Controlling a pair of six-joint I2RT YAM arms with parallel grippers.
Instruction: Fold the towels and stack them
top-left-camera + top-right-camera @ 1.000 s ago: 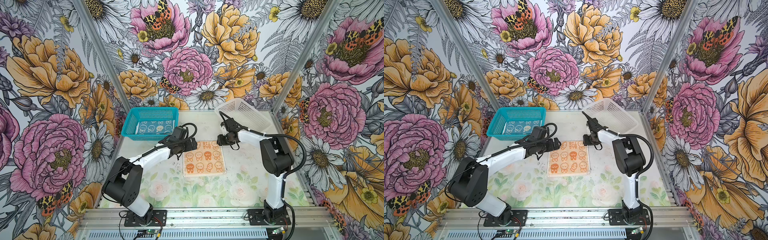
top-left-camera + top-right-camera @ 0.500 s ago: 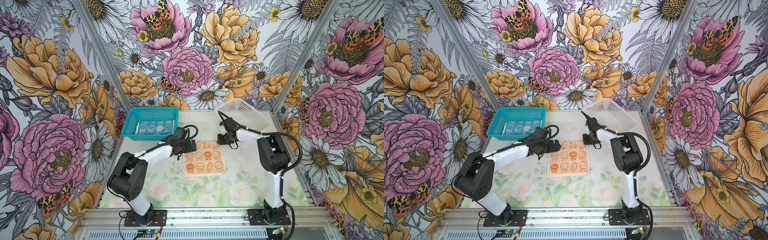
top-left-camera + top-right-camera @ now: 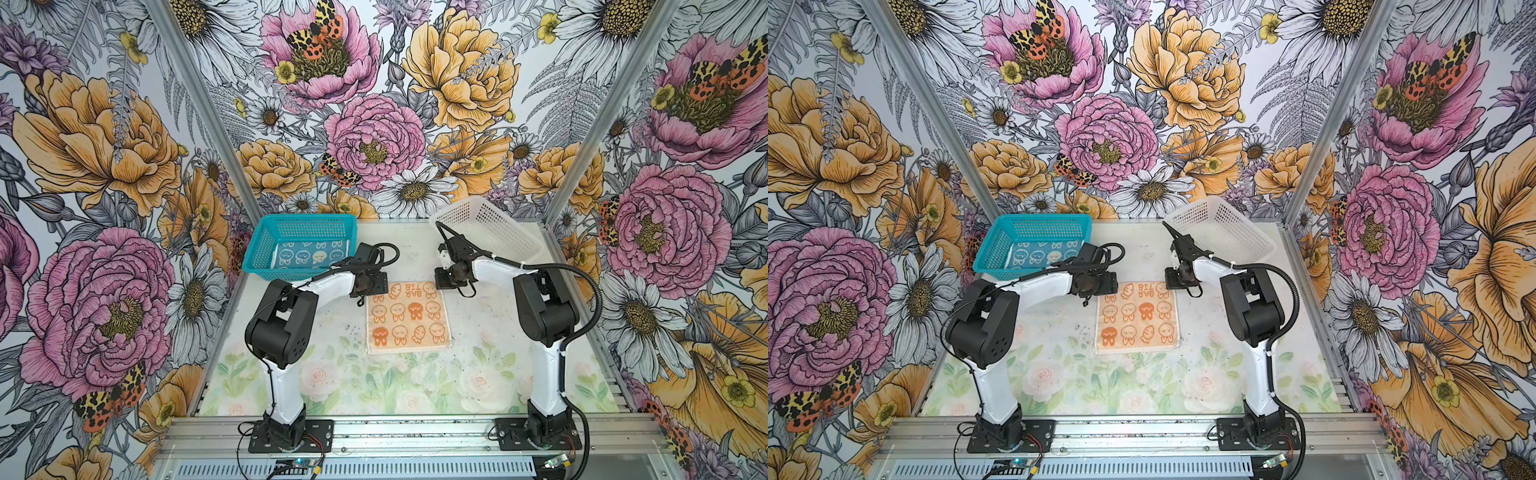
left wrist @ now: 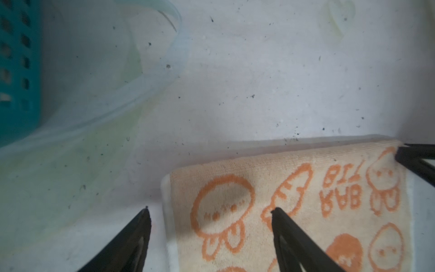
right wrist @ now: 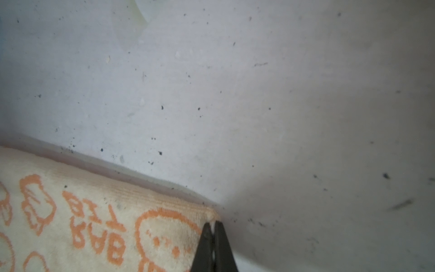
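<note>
The left fingers (image 4: 289, 235) stand spread over the far left corner of the peach-orange terry towel with cartoon faces (image 3: 407, 320), which lies flat mid-bench. One tip is on cloth, the other on the bare bench (image 3: 478, 332). The right fingers (image 5: 207, 247) are pressed together at its far right corner; whether they catch cloth I cannot tell. A teal bunny-print towel (image 3: 307, 255) lies in the teal perforated plastic basket (image 3: 259, 249).
</note>
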